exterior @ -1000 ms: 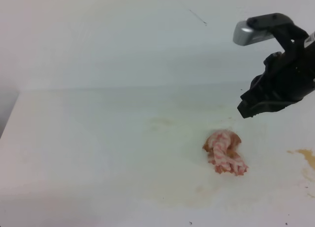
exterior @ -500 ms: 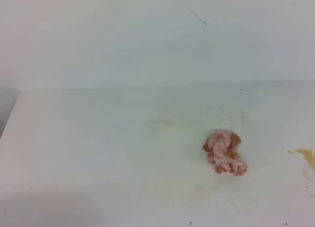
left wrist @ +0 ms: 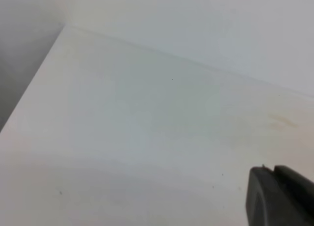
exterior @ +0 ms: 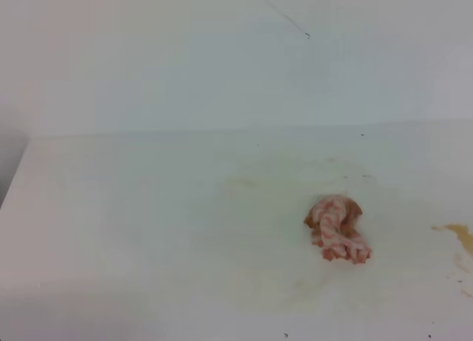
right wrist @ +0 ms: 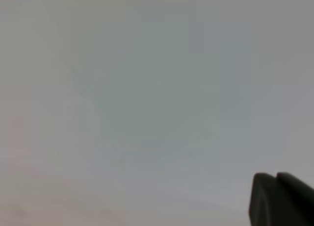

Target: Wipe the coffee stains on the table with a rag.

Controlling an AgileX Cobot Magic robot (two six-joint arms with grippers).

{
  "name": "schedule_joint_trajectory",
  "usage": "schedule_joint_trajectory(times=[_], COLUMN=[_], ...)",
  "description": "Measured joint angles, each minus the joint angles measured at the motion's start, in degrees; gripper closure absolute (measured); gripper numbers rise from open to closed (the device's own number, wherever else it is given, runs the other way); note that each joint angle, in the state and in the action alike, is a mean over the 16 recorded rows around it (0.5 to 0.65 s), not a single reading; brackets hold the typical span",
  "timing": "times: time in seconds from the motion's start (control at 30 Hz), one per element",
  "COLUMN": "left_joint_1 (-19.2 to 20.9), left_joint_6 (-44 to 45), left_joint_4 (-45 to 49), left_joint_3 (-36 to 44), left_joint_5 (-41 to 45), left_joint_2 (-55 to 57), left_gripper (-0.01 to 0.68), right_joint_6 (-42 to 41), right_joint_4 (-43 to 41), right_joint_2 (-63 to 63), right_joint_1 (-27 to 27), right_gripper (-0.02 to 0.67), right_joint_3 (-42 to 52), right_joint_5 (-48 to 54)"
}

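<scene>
Rag point(exterior: 337, 228): one only, a crumpled pink-and-white striped cloth with a brownish patch on its far edge, lying alone on the table point(exterior: 133, 208), right of centre and toward the near side. Nothing of mine touches it.

Coffee stains I count roughly: one amber blotch point(exterior: 460, 235) cut off by the right edge, one faint tan smudge point(exterior: 240, 183) left of and beyond the rag, and a pale yellowish wash point(exterior: 310, 293) on the near side of the rag whose outline is too weak to trace. A few dark specks dot the near edge.

Neither of my arms appears in the high view. My left pincer point(left wrist: 282, 196) shows only in its own wrist view, as a dark corner at lower right; its tips are in view, close together. That view also shows the table's far left corner and one tan smudge point(left wrist: 282, 122) at far right, but not the rag.

My right pincer point(right wrist: 280, 199) is likewise a dark corner over blurred grey, with nothing else legible; its tips are together, gripping nothing.
</scene>
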Motion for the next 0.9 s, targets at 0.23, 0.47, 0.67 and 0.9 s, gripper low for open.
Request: schedule_joint_trajectory(times=[0.23,0.47,0.67,0.9], left_joint_1=[0.0,0.0,0.0,0.0], left_joint_6=[0.0,0.0,0.0,0.0], left_joint_4=[0.0,0.0,0.0,0.0], left_joint_3=[0.0,0.0,0.0,0.0], left_joint_5=[0.0,0.0,0.0,0.0], left_joint_2=[0.0,0.0,0.0,0.0], left_gripper=[0.673,0.673,0.673,0.673], right_joint_6=[0.15,-0.07,-0.18,0.22], right_joint_4=[1.52,1.8,2.74,4.01], right_joint_2=[-10.93,-16.36,-17.69,-17.64], right_joint_1=[-5.1,-6.75,-7.04,-7.07], right_gripper=[0.649,0.649,0.65,0.65], right_joint_3=[12.8,20.02,23.63,25.33], right_joint_5=[3.42,9.48,12.72,12.98])
